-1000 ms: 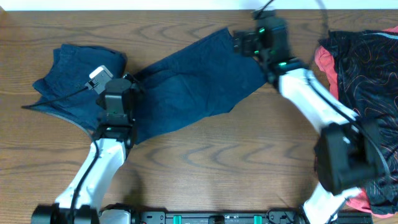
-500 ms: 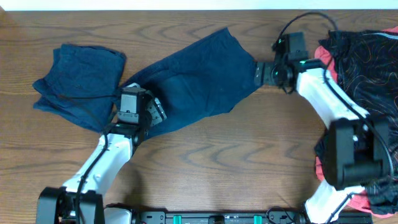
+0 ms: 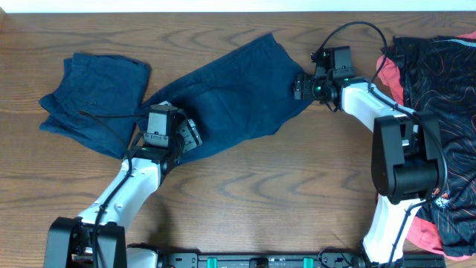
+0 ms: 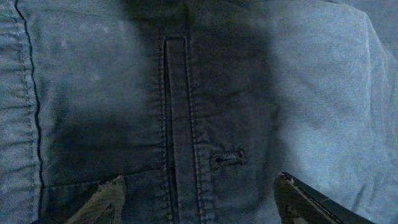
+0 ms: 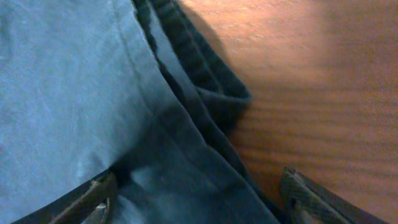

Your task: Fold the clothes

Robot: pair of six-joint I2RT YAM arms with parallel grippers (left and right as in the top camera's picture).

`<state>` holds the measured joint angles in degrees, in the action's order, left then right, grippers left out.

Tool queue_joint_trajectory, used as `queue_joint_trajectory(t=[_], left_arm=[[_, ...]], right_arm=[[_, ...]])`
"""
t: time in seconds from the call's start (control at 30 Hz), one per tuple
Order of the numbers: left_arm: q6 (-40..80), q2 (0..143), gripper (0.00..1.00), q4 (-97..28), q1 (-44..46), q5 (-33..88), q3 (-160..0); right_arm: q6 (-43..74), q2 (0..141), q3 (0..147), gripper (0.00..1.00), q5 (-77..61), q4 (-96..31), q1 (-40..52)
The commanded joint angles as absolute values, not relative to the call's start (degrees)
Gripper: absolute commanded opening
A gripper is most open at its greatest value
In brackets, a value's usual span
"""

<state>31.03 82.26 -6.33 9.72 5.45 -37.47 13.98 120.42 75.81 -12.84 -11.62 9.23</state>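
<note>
A dark navy garment (image 3: pixel 230 93) lies spread on the wooden table, with a separate folded cloth at the left and a long flat part reaching up to the right. My left gripper (image 3: pixel 184 134) is open just above the cloth near its lower edge. In the left wrist view its fingers (image 4: pixel 199 190) straddle a stitched pocket welt with a buttonhole (image 4: pixel 227 158). My right gripper (image 3: pixel 300 85) is open at the garment's right edge. In the right wrist view its fingers (image 5: pixel 199 186) straddle the folded hem (image 5: pixel 205 93), with bare wood beside it.
A pile of other clothes, black patterned (image 3: pixel 439 74) with red-pink fabric (image 3: pixel 387 71), lies at the right edge under my right arm's base. The table's far edge (image 3: pixel 223 10) runs along the top. A cable (image 3: pixel 104 123) crosses the folded cloth.
My left gripper moved down and right from the folded cloth to the garment's lower edge. My right gripper came down from the far top corner to the garment's right edge.
</note>
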Motion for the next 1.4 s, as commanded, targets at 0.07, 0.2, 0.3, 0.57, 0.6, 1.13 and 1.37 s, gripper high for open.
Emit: queue_joint_trajectory(t=[0.07,0.2,0.3,0.57,0.6,1.13,1.37], left_arm=[[30.0,82.5,0.78,-6.6,9.8,5.6,-38.0],[30.0,82.5,0.78,-6.7,9.8,5.6,-38.0],[30.0,82.5,0.78,-6.7,9.8,5.6,-38.0],[30.0,82.5,0.78,-7.3,9.8,5.6,-38.0],[30.0,82.5,0.78,-7.5,9.8,5.6,-38.0],[26.8,82.1,0.71,-25.7,9.8,19.9,-38.0],[23.0,75.3,0.71,-26.1,9.8,20.3,-38.0]], right_arm=[[14.1,123.9,75.5,0.78,-14.3,-8.9,10.6],[14.1,123.9,75.5,0.74,-12.6,-4.8,10.7],[14.1,123.9,75.5,0.66,-12.6,-3.1,10.7],[14.1,123.9,75.5,0.01,-9.2,-5.5,10.8],[14.1,123.9,75.5,0.01,-8.9,-6.5,10.8],[31.4,112.8,75.5,0.01,6.2,-60.1,7.9],[33.8,110.5,75.5,0.01,6.3,-65.3,8.1]])
